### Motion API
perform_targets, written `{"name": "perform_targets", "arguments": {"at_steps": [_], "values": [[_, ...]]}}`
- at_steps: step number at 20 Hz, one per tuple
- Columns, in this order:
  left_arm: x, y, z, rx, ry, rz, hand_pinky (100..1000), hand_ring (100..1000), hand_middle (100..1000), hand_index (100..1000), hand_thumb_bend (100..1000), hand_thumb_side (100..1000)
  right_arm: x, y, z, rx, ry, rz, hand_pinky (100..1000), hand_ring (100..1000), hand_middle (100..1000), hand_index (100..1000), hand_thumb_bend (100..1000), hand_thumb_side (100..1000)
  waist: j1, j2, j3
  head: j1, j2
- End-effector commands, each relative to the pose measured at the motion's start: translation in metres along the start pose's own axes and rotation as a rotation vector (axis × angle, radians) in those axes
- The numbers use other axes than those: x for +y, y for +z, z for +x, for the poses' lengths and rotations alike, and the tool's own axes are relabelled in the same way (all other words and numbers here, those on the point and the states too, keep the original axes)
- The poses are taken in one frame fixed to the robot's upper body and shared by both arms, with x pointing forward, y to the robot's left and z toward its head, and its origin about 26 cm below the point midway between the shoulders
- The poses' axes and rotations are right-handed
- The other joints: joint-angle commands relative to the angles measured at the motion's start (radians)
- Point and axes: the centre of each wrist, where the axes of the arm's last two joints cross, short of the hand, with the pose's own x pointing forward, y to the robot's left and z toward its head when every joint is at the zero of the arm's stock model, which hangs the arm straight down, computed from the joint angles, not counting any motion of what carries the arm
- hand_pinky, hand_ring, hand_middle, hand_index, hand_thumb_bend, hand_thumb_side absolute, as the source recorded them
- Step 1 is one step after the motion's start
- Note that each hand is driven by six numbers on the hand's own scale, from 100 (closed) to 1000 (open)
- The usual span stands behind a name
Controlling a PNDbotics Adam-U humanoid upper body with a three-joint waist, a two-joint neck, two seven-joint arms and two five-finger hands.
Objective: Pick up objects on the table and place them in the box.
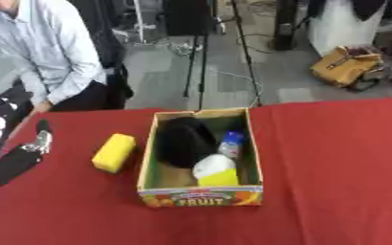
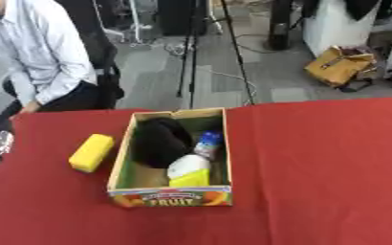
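Note:
A yellow block (image 1: 114, 152) lies on the red table (image 1: 333, 167), just left of a cardboard box (image 1: 201, 196) marked FRUIT. Inside the box are a large black object (image 1: 185, 141), a small bottle with a blue top (image 1: 230, 143), and a white and yellow item (image 1: 216, 172) at the front. My left hand (image 1: 19, 160), black with silver joints, is well above the table at the left edge, a short way left of the block. Its fingers are stretched out and hold nothing. My right hand shows in neither view.
Wide bare red cloth lies right of the box and in front of it. Beyond the table's far edge stand tripod legs (image 1: 201, 72), and a brown bag (image 1: 346, 64) sits on the floor.

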Motion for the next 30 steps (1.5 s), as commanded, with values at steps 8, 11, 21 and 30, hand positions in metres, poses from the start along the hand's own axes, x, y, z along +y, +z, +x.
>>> {"name": "perform_targets", "arguments": {"at_steps": [8, 11, 21, 30], "values": [[0.013, -0.038, -0.019, 0.078, -0.142, -0.334, 1000, 1000, 1000, 1000, 223, 836, -0.005, -0.001, 0.004, 0.011, 0.012, 0.007, 877, 872, 790, 845, 100, 1000, 0.004, -0.036, 0.003, -0.001, -0.005], [0.01, -0.05, -0.021, 0.127, -0.13, -0.462, 1000, 1000, 1000, 1000, 466, 967, -0.005, 0.001, 0.004, 0.022, 0.01, 0.011, 879, 872, 789, 843, 100, 1000, 0.008, -0.04, 0.0, -0.004, -0.005], [-0.007, -0.078, -0.005, 0.095, -0.079, -0.647, 1000, 1000, 1000, 1000, 425, 880, -0.004, 0.006, 0.004, 0.053, 0.003, 0.024, 883, 871, 786, 836, 100, 1000, 0.016, -0.044, -0.004, -0.006, -0.003], [-0.031, -0.087, -0.018, 0.102, 0.037, -0.603, 1000, 1000, 1000, 1000, 263, 698, -0.004, 0.01, 0.004, 0.077, -0.005, 0.033, 886, 870, 781, 826, 100, 1000, 0.024, -0.046, -0.001, -0.003, -0.001]]}}
